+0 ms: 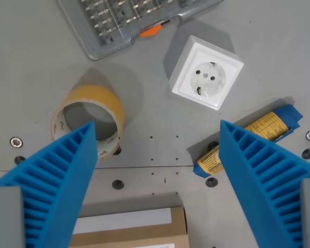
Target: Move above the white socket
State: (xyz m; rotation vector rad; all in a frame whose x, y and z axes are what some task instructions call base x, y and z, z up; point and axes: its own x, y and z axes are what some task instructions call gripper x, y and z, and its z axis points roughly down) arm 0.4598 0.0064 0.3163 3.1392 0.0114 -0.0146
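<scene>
Looking down, we see our hand (157, 126) spread open and empty; the square white plastic socket (206, 72) lies ahead on the grey metal bench (31, 77).

We are seeing the gripper (157, 129) as two bright blue plastic fingers (57, 181) rising from the lower left and lower right of the frame. Each is tapering to a point and showing ribbed, slatted faces. Grey blocks are sitting at their bases in both bottom corners.
</scene>
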